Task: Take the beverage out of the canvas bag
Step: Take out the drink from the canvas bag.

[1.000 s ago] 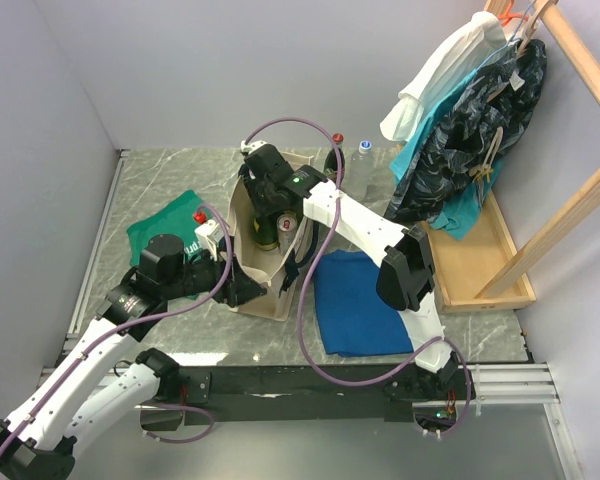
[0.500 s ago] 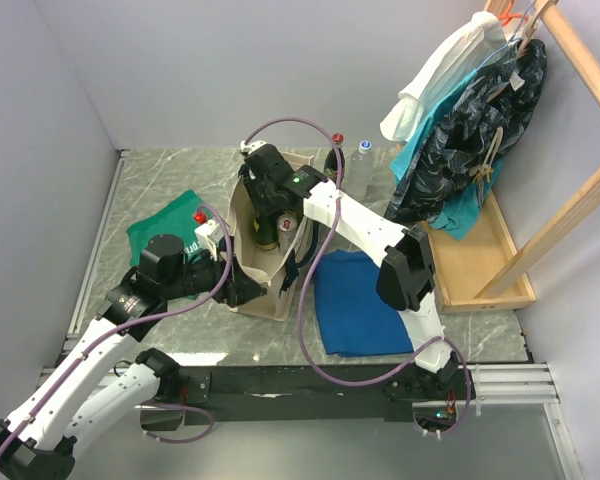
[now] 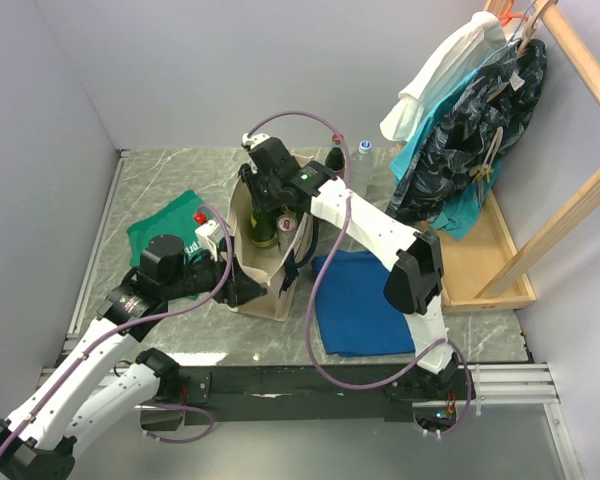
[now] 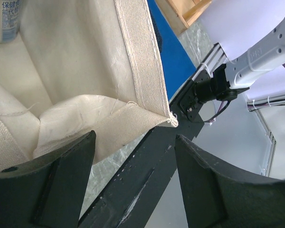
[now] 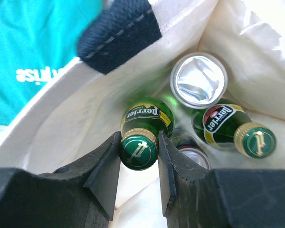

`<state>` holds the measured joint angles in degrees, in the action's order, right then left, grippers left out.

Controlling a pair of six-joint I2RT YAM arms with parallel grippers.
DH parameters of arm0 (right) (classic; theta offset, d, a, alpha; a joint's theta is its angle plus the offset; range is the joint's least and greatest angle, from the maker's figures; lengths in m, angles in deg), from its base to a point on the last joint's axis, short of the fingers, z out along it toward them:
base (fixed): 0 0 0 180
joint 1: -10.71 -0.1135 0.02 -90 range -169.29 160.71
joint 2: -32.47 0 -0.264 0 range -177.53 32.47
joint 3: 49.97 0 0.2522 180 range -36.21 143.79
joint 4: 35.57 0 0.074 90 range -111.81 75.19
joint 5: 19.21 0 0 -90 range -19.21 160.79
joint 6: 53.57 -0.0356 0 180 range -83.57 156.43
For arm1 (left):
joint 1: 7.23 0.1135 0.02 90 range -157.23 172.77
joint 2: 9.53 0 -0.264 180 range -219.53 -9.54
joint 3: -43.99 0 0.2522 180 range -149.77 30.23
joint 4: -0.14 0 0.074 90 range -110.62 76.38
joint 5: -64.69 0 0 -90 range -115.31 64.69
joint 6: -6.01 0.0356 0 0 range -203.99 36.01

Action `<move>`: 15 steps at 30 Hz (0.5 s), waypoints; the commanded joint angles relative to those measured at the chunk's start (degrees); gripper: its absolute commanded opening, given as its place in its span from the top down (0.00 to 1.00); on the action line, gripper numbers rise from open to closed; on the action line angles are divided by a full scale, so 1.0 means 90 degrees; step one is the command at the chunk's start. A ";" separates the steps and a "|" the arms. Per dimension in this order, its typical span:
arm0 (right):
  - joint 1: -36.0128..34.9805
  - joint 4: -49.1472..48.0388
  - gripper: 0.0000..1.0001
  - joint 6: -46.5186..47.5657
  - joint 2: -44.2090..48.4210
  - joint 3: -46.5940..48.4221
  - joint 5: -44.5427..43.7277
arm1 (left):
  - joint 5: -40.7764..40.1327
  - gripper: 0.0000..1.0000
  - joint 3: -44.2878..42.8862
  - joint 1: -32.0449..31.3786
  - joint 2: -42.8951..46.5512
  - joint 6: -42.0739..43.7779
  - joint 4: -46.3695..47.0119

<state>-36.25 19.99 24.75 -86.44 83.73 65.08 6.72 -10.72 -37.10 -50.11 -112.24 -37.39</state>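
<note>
The cream canvas bag (image 3: 270,300) stands open at mid-table, with its inner wall (image 5: 61,123) and navy strap (image 5: 116,33) in the right wrist view. My right gripper (image 5: 139,147) reaches into it from above (image 3: 267,205) and is shut on the gold-and-green cap of a green Perrier bottle (image 5: 147,116). A second Perrier bottle (image 5: 247,137) and a silver-topped can (image 5: 198,79) stand beside it in the bag. My left gripper (image 4: 135,137) sits at the bag's near-left corner (image 3: 242,290), jaws apart, with the canvas rim (image 4: 147,71) just ahead and nothing between them.
A green cloth with white lettering (image 3: 165,225) lies left of the bag and a blue folded cloth (image 3: 355,300) lies to its right. Two bottles (image 3: 362,165) stand behind the bag. A wooden rack with hanging clothes (image 3: 480,110) and its tray (image 3: 475,260) fill the right side.
My right arm has shifted up and a little to the right, its gripper still on the bottle cap. The left arm stays at the bag's corner.
</note>
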 commanded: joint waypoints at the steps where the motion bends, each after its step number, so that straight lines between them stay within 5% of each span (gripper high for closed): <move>1: 0.0013 -0.0680 1.00 -0.0020 0.0937 0.0287 0.0020 | 0.0035 0.26 0.0107 -0.0051 0.0026 -0.0074 -0.0230; 15: -0.0026 -0.0553 1.00 -0.0050 0.1445 0.0296 0.0166 | -0.0014 0.26 0.0116 -0.0051 0.0075 -0.0084 -0.0220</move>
<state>-36.27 20.58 24.73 -81.35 83.73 66.00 6.72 -10.59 -37.10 -49.76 -112.27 -37.24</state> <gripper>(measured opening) 0.406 0.735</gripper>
